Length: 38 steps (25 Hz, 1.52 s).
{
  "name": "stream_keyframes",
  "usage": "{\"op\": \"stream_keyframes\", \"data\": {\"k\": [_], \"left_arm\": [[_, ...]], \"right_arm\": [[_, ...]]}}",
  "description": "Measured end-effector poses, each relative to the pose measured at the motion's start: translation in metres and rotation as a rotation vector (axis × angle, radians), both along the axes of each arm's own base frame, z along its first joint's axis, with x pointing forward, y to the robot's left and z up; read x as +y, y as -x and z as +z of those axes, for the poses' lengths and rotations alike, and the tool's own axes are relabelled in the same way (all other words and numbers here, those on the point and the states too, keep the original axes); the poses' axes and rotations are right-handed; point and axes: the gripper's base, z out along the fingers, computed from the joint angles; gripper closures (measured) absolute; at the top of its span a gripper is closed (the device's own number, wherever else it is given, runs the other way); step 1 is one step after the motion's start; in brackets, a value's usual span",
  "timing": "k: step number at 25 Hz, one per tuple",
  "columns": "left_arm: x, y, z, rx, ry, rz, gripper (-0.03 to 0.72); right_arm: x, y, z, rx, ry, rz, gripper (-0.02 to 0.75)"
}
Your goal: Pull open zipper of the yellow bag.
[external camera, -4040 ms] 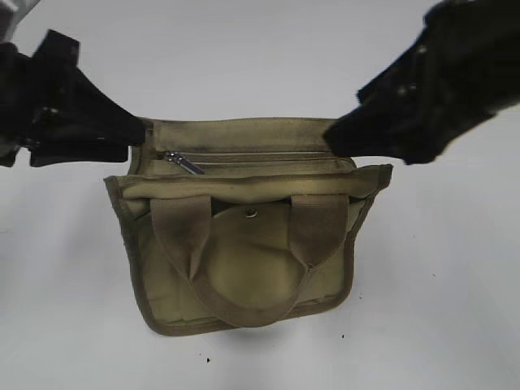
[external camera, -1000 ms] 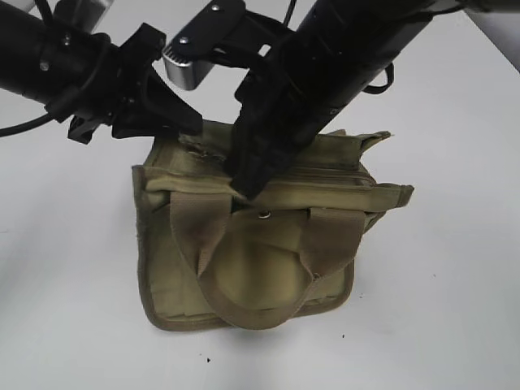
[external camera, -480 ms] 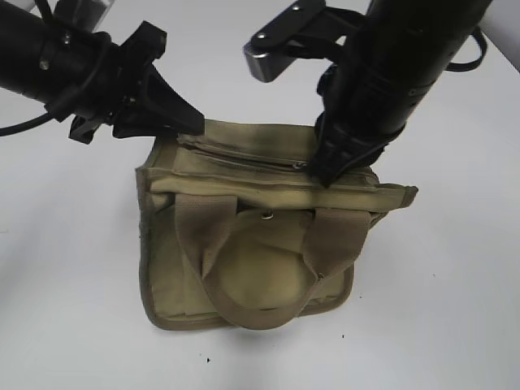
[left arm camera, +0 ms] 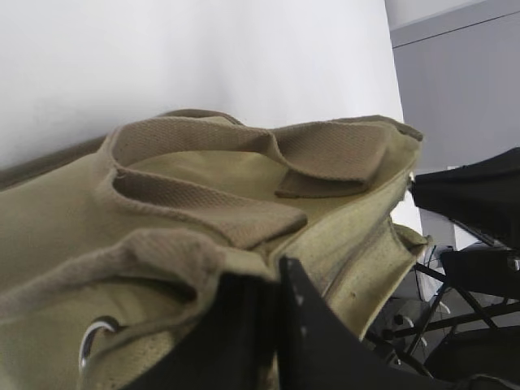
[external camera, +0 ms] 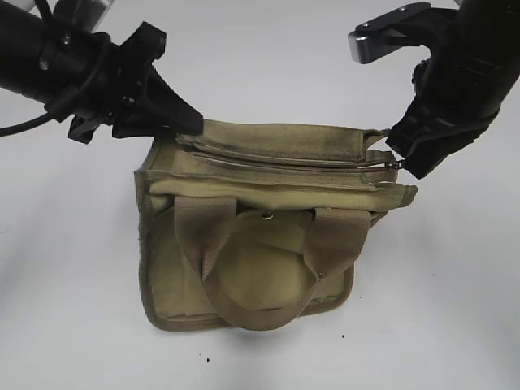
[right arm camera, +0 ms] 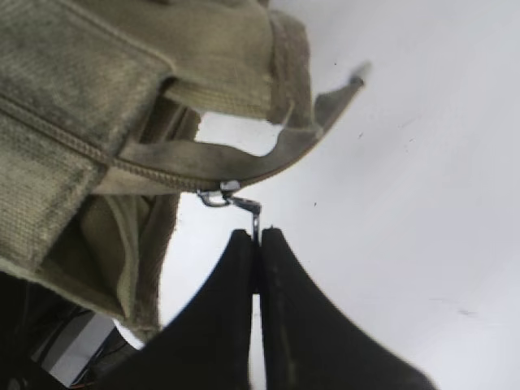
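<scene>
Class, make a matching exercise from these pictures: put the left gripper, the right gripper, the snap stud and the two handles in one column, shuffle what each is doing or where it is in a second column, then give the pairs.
Column 1
1. left gripper
2. right gripper
3. snap stud
4. handles

Column 2
A. lying looped down over the bag's front
B. shut on the zipper's pull tab at the bag's right end
C. clamped on the bag's top left corner
D. set between the handles, near the top of the front

Pairs: 1-C, 2-B, 3-D, 4-A
</scene>
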Motion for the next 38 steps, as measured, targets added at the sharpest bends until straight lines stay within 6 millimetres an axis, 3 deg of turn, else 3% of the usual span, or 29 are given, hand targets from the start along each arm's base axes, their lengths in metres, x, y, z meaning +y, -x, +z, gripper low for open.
{"op": "stream_keyframes", "data": {"k": [4,6,9,12,14,17,20,23,26,33,38], "left_arm": [[0.0,-0.001,0.0,-0.01,-0.003,0.009,0.663],[0.001,-0.001,0.001,-0.015,-0.005,0.013,0.654],[0.001,-0.001,0.002,-0.024,-0.005,0.015,0.59],[0.004,0.005,0.013,-0.07,-0.015,0.006,0.459],[0.009,0.012,0.025,-0.123,-0.035,-0.007,0.363],[0.02,0.028,0.047,-0.25,-0.111,-0.049,0.307],[0.036,0.052,0.066,-0.34,-0.225,-0.108,0.295],[0.056,0.082,0.075,-0.377,-0.332,-0.1,0.294],[0.076,0.113,0.074,-0.418,-0.416,-0.069,0.294],[0.116,0.203,0.06,-0.59,-0.439,-0.02,0.293],[0.138,0.249,0.039,-0.746,-0.448,0.033,0.293]], "right_arm": [[-0.001,0.001,0.0,0.033,-0.042,-0.041,0.731],[0.002,0.004,0.003,0.051,-0.086,-0.069,0.68],[0.004,0.011,0.014,0.05,-0.146,-0.116,0.512],[0.001,0.021,0.032,0.016,-0.181,-0.157,0.308],[-0.002,0.029,0.046,-0.02,-0.204,-0.168,0.227],[-0.008,0.044,0.068,-0.087,-0.24,-0.168,0.186],[-0.017,0.065,0.094,-0.171,-0.284,-0.161,0.179],[-0.026,0.087,0.117,-0.249,-0.33,-0.17,0.176],[-0.037,0.113,0.125,-0.298,-0.35,-0.181,0.176],[-0.068,0.183,0.078,-0.275,-0.316,-0.213,0.176],[-0.087,0.23,0.035,-0.281,-0.315,-0.214,0.176]]}}
